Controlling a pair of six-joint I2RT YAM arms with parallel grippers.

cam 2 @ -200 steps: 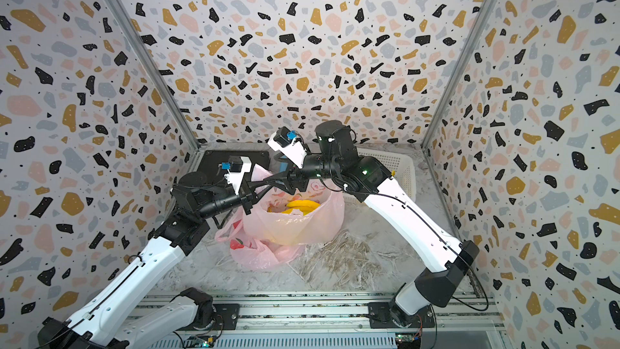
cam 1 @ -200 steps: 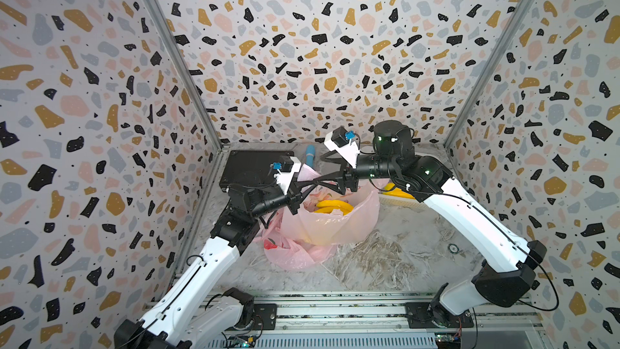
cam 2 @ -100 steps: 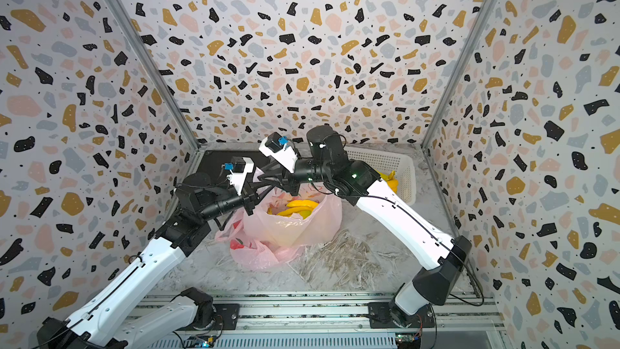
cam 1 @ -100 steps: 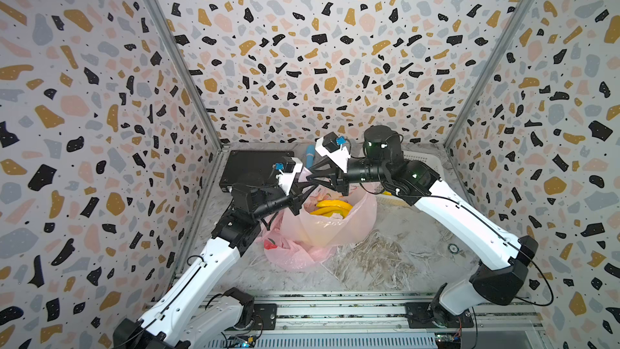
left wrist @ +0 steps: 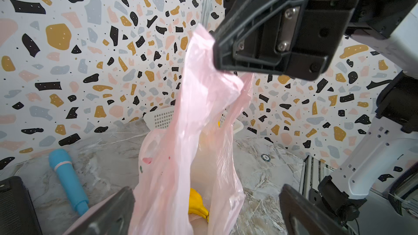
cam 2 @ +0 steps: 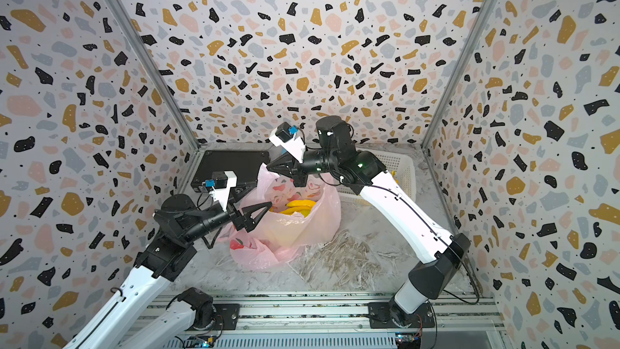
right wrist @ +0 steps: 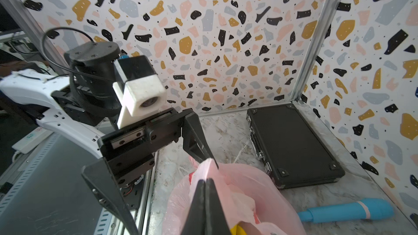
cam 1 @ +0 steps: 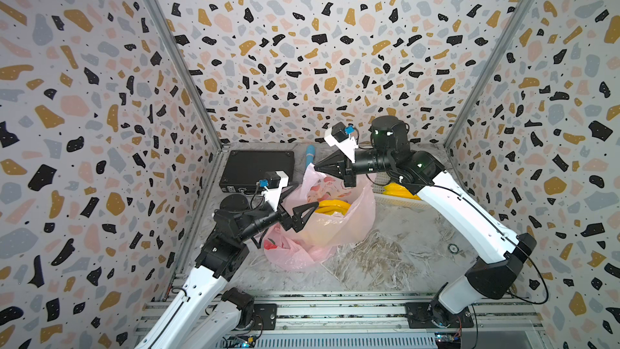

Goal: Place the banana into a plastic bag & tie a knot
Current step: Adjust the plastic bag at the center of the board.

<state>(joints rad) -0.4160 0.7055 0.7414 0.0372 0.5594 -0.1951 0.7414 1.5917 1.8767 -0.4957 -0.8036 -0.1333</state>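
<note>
Halfway there: the banana [cam 1: 332, 209] lies inside the pink plastic bag [cam 1: 339, 229] on the marble desk [cam 1: 402, 250], so the bagging looks done. The right gripper [cam 1: 317, 170], jaws closed, pinches a gathered strip of the bag's top edge and holds it up. The left gripper [cam 1: 306, 217], jaws spread wide, hovers just beside the bag, gripping nothing. No knot shows in the plastic and the mouth is open, so all the tying remains.
</note>
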